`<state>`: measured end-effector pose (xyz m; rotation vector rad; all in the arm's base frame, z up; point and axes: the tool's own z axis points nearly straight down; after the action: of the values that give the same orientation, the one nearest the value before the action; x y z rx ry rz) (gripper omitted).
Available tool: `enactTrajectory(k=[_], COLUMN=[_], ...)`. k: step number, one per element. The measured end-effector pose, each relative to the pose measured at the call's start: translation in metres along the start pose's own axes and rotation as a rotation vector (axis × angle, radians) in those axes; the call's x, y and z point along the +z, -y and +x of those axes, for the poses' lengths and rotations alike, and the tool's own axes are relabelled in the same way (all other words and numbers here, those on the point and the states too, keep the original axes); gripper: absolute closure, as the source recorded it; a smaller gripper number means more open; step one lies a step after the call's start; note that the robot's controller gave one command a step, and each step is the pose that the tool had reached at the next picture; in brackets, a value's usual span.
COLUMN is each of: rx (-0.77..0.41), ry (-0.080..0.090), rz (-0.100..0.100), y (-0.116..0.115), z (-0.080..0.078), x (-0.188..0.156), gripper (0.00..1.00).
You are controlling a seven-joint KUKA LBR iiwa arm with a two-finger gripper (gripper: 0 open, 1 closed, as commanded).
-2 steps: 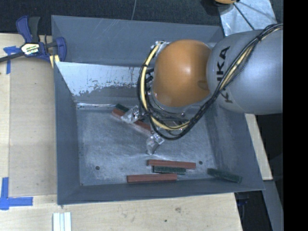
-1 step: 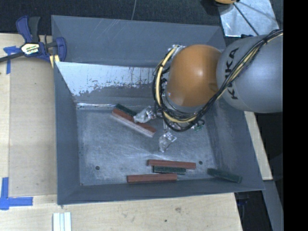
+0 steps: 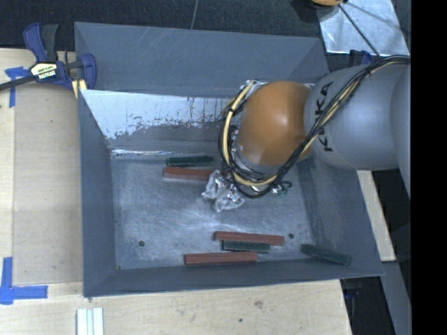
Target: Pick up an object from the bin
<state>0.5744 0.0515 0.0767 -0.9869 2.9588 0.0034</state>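
My gripper [image 3: 222,192] reaches down to the bin floor near the middle, its metal fingertips showing under the orange cover. Just left of it lie a reddish-brown bar [image 3: 186,175] and, behind that, a dark green bar [image 3: 190,161], both flat and side by side. Nothing shows between the fingers. Nearer the front lie another reddish-brown bar [image 3: 251,238] with a dark green bar [image 3: 244,246] against it.
A long reddish-brown bar [image 3: 221,259] lies along the front wall. A dark green bar [image 3: 325,255] rests at the front right corner. The arm and its orange cover hang over the right half of the bin.
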Motion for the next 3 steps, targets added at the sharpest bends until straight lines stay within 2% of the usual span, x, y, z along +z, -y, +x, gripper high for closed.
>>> enactTrajectory(k=[1,2,3], rx=[0.001,0.005,-0.015], ry=[0.000,-0.024,-0.018], rz=[0.000,-0.008,-0.004], y=[0.000,0.000,0.007], z=[0.000,0.004,-0.016], x=[0.000,-0.034,-0.065], gripper=[1.00,1.00,0.00])
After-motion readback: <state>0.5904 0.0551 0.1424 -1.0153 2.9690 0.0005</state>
